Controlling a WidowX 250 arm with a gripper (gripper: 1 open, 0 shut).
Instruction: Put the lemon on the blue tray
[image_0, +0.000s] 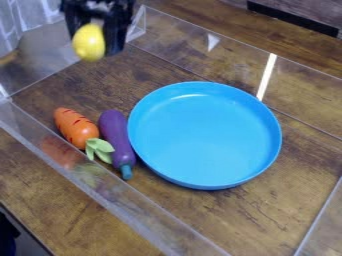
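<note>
Wooden tabletop scene: gripper (94, 35) is clenching the lemon (88, 42) aloft in the carry step, next needing travel over the blue tray (257, 160) before releasing.

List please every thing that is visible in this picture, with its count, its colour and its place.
small bright yellow toy lemon: one, yellow, held in the gripper, lifted above the table at upper left
large round blue plastic tray: one, bright blue, on the table right of centre, nothing in it
orange toy carrot: one, orange with green top, on the table left of the tray
purple toy eggplant: one, purple with green stem, between carrot and tray
wooden table: one, dark brown
gripper: one, black, upper left, shut on the lemon
</note>
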